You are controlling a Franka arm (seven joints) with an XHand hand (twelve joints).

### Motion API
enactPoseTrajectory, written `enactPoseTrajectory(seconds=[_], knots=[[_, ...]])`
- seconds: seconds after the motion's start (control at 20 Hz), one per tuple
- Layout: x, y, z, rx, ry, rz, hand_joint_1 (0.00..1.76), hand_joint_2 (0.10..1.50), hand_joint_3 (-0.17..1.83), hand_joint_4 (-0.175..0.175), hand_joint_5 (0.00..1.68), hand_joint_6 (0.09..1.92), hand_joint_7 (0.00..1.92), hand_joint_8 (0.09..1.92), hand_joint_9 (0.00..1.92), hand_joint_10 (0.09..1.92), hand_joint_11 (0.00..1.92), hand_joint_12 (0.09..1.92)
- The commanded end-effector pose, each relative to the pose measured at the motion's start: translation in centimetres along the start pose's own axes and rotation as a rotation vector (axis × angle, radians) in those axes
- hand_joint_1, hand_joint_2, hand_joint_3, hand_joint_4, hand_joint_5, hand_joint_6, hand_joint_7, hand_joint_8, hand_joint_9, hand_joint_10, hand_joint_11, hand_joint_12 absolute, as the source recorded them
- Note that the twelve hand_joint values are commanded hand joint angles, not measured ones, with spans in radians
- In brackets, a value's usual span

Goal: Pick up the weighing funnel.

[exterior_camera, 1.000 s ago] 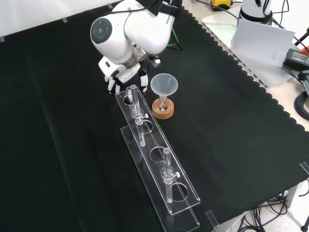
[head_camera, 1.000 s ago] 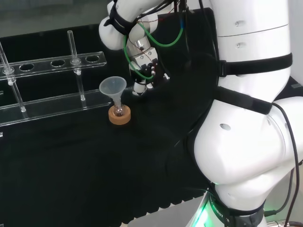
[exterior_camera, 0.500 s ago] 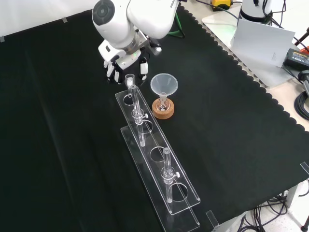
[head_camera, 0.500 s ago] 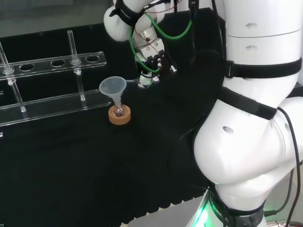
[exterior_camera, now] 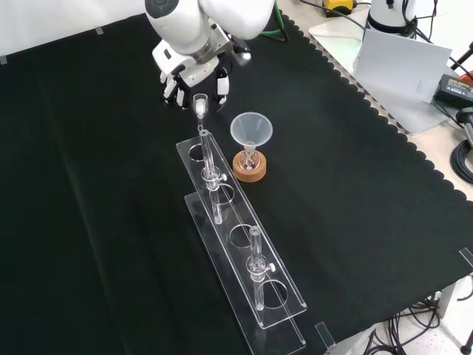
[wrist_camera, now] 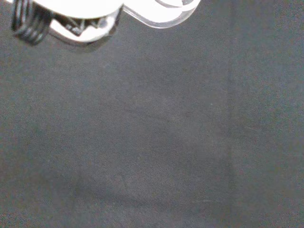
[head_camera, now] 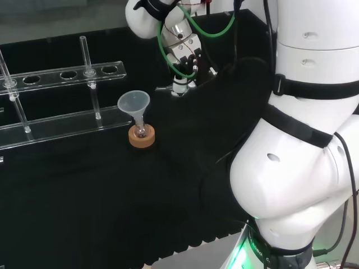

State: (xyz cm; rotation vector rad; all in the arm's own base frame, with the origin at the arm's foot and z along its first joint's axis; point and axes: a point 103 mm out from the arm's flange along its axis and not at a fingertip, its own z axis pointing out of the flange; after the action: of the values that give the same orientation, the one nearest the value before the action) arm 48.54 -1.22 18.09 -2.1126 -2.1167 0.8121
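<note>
head view, from the left: a clear rack [head_camera: 61,73] with upright rods stands on the black cloth [head_camera: 84,196]. next comes the funnel [head_camera: 133,103], mouth up, with its stem in a small flask [head_camera: 141,130] on a cork ring [head_camera: 141,139]. to the right of it and above the cloth, the hand [head_camera: 187,61] points its fingers down, curled in on the weighing funnel [head_camera: 175,88], a small clear piece pinched at their tips and clear of the cloth. the arm's white links [head_camera: 303,168] are at the far right.

front view: the hand [exterior_camera: 194,65] is at the top with the weighing funnel [exterior_camera: 199,103] hanging under its fingers, stem down, just above the far end of the rack [exterior_camera: 244,259]. the funnel [exterior_camera: 251,127] stands to the right.

wrist view: a blurred white part of the hand [wrist_camera: 71,9] is over bare cloth [wrist_camera: 152,142].
</note>
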Motion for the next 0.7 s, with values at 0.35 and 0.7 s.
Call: enactPoseTrajectory(seconds=[0.35, 0.7], knots=[[-1.5, -3.4, -1.6, 0.036, -0.062, 0.038, 1.13, 0.62, 0.67, 0.175, 1.34, 0.55, 0.50, 0.59, 0.85, 0.35, 0.65, 1.16], [-1.8, -5.0, -3.1, 0.026, -0.085, 0.060, 1.13, 0.62, 0.67, 0.175, 1.35, 0.55, 0.49, 0.59, 0.84, 0.35, 0.63, 1.16]])
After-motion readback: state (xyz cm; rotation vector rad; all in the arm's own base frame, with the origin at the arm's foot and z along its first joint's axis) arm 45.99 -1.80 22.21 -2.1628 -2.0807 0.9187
